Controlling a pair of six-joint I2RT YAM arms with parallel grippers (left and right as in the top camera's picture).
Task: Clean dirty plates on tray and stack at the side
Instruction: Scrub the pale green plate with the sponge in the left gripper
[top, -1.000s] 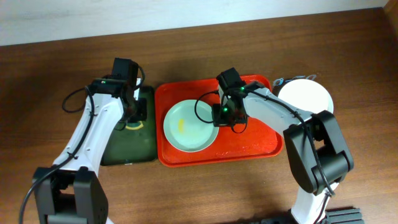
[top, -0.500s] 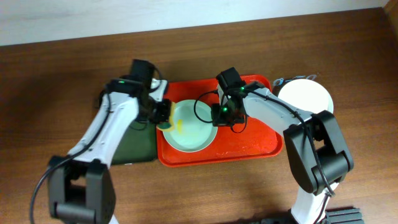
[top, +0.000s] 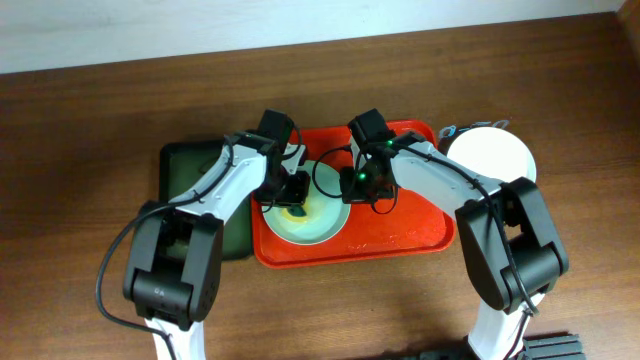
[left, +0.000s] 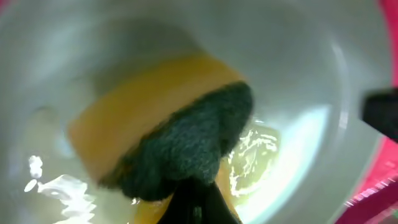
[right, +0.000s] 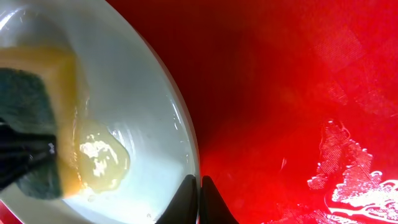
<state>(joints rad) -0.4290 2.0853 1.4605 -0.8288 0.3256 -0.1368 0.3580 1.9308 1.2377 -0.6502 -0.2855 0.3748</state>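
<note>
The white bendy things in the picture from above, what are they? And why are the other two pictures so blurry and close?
They are two robot arms at a wooden table. One picture looks down from a camera above. The other two come from small cameras on the arms' wrists, so everything looks very near. On the table lie a red tray, a dark green tray and a white plate. A dirty plate sits in the red tray. Each arm ends in a gripper, like two fingers. The left gripper is shut on a yellow and green sponge, pressed on that plate. The right gripper is shut at the plate's rim and seems to pinch it steady.
</note>
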